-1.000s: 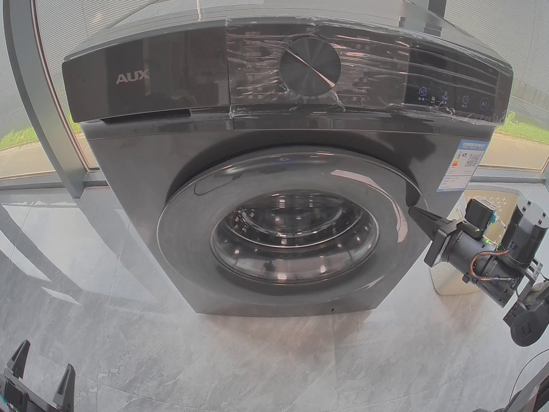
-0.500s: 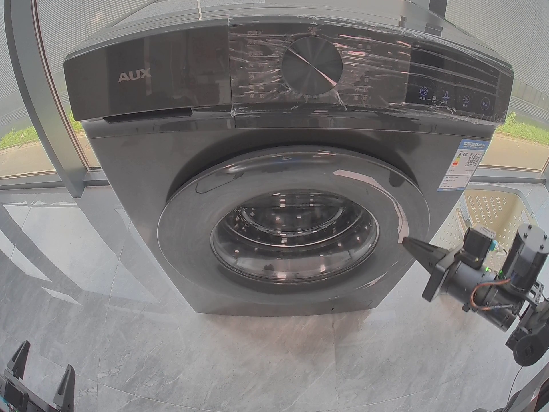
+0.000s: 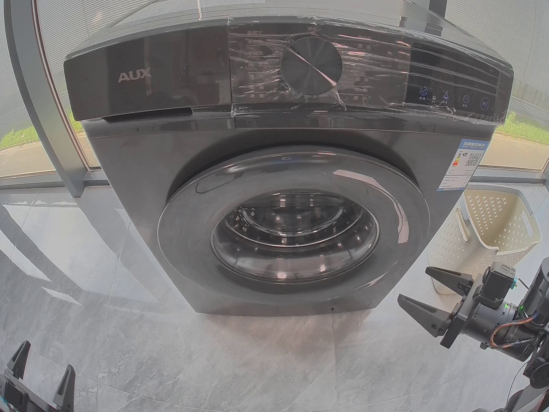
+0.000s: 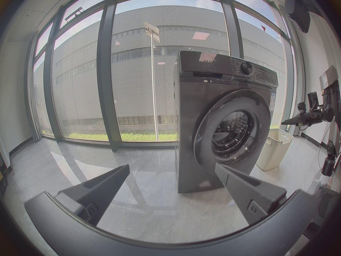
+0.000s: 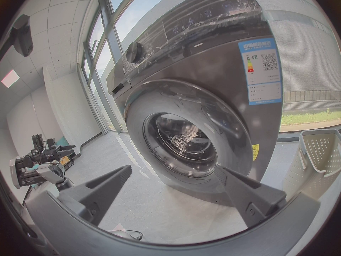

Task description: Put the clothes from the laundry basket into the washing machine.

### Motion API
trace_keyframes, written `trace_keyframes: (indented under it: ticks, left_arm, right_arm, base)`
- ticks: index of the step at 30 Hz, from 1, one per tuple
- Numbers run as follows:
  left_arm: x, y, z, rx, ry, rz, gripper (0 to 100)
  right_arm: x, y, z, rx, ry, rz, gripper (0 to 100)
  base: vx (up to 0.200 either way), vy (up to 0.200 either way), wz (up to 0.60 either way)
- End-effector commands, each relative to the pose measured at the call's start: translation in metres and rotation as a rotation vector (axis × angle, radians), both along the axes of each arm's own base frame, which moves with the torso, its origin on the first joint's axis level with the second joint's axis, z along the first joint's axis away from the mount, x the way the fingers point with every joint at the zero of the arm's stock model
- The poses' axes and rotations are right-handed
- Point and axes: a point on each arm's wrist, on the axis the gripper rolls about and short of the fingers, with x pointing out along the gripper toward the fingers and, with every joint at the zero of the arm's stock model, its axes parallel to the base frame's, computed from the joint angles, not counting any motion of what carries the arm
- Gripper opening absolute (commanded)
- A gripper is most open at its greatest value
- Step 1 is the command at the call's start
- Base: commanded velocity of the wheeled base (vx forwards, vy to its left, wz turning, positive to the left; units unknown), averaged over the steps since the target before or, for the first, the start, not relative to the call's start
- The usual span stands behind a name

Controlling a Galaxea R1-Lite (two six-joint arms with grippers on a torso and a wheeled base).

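The grey front-loading washing machine [image 3: 286,161] stands on the floor with its round glass door [image 3: 293,230] closed. At its right side stands the cream perforated laundry basket [image 3: 494,230]; the part of its inside that shows is bare plastic. My right gripper [image 3: 414,286] hangs open low at the right, in front of the basket and off the door's lower right rim, holding nothing. My left gripper [image 3: 46,357] is open low at the near left, far from the machine. The right wrist view has the door [image 5: 184,146] beyond the open right gripper [image 5: 173,167] and the basket [image 5: 318,160] beside it.
Glossy grey floor tiles [image 3: 171,344] spread in front of the machine, with free room on the left. Tall windows with dark frames [image 4: 106,72] stand behind. The left wrist view takes in the machine [image 4: 227,125], the basket [image 4: 273,148] and the other arm [image 4: 309,116] from afar.
My right gripper has dropped down and back from the door's right edge and has opened. The basket behind it is now uncovered. The door stays closed; the left arm is still.
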Motion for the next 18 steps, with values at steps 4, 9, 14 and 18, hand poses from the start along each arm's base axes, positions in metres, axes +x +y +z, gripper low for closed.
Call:
trace_keyframes:
  ticks: [4,9,14,18]
  left_arm:
    - [0.0,0.0,-0.004,0.0,-0.001,-0.002,100]
    - [0.0,0.0,-0.004,0.0,-0.001,-0.002,100]
    - [0.0,0.0,-0.004,0.0,-0.001,-0.002,100]
    - [0.0,0.0,-0.004,0.0,-0.001,-0.002,100]
  right_arm:
    - [-0.023,-0.018,0.014,0.045,-0.072,-0.019,100]
    - [-0.033,-0.044,0.016,-0.007,-0.08,-0.169,100]
    - [-0.06,-0.063,0.016,-0.041,-0.092,-0.233,100]
    - [-0.073,-0.072,0.015,-0.046,-0.11,-0.288,100]
  base:
    - [0.0,0.0,0.0]
    - [0.0,0.0,0.0]
    - [0.0,0.0,0.0]
    - [0.0,0.0,0.0]
